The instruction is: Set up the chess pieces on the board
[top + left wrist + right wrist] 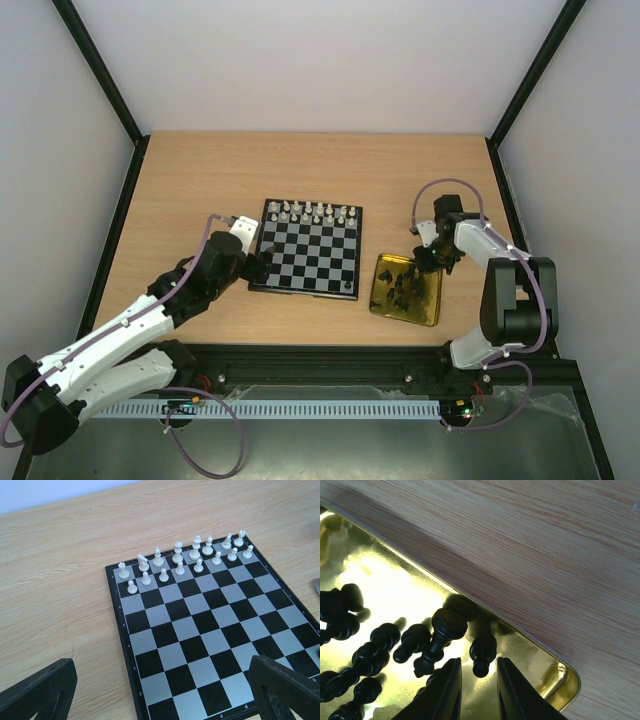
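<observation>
As tiny black chess pieces (370, 655) lie in a shiny gold tray (395, 590), the right gripper (478, 663) brackets one, barely parted; the left gripper (164, 662) gapes idle

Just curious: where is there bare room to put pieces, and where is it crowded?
The board is bare from the white pieces filling its two far rows down to its near edge, save one dark speck at the near right corner. The table beyond it is open wood. The gold tray is crowded with black pieces.
</observation>
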{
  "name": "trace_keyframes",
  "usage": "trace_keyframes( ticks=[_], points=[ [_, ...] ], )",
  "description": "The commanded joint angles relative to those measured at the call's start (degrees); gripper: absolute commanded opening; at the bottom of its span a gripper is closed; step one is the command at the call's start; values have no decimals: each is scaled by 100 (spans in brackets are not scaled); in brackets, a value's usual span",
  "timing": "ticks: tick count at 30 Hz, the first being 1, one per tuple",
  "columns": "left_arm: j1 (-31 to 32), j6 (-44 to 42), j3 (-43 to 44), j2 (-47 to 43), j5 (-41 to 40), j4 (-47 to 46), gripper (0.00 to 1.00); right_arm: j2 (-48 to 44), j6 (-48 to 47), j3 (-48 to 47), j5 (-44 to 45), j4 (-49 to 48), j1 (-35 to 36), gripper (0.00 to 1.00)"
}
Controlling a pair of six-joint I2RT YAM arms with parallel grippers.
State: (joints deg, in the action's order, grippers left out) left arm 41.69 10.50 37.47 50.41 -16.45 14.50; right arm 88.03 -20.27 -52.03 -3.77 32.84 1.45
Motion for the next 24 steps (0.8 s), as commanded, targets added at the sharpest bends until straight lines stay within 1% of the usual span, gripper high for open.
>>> trace_keyframes(
  ticks=[1, 6, 10, 14, 19, 24],
  points=[
    [-38, -5, 60, 60, -43, 0, 97, 190, 58, 29, -33, -8, -25, 20],
    [-43, -4, 72, 102, -34, 0, 97, 276, 52, 62, 4, -87, -29, 16],
    [-64, -5, 77, 124, -16, 0, 97, 334, 41, 48, 35, -80, -22, 8],
    [-82, -4, 80, 144, 7, -16, 97, 286, 5, -16, -11, 94, -24, 3],
    [-138, -4, 100, 207, 132, -41, 97, -176, -159, -162, -291, 527, -22, 1],
    [-186, 19, 119, 210, 187, -15, 97, -536, -271, -338, -805, 931, -23, 1]
  ],
)
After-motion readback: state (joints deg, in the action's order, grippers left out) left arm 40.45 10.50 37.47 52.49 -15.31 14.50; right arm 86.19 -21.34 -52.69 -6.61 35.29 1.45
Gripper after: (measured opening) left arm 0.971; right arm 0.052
